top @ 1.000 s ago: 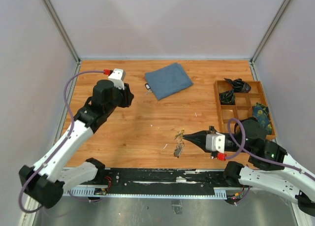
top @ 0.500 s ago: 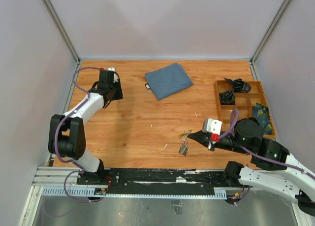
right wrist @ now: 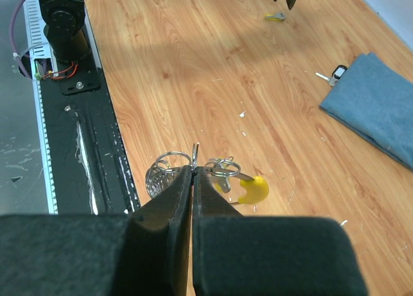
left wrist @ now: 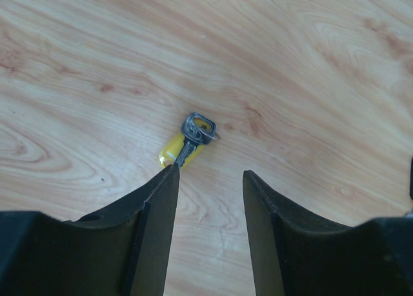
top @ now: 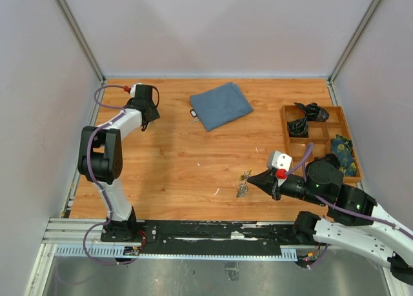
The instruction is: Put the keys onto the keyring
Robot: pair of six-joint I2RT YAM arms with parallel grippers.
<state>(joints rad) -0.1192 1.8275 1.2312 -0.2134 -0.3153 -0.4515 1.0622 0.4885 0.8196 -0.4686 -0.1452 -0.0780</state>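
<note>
Left arm's swung over to the far corner, with the left gripper (left wrist: 210, 175) hanging open over a yellow key (left wrist: 186, 146). Right gripper (right wrist: 193, 171) is pinched tight on the keyring (right wrist: 164, 173).

Top cam overhead, whole table (top: 193, 160); wrist cams close-up, share its wood.

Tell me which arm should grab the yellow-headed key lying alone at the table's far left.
Left. The left gripper hangs open just above the yellow-headed key. The right gripper is shut on the keyring near the table's front edge, far from it.
</note>
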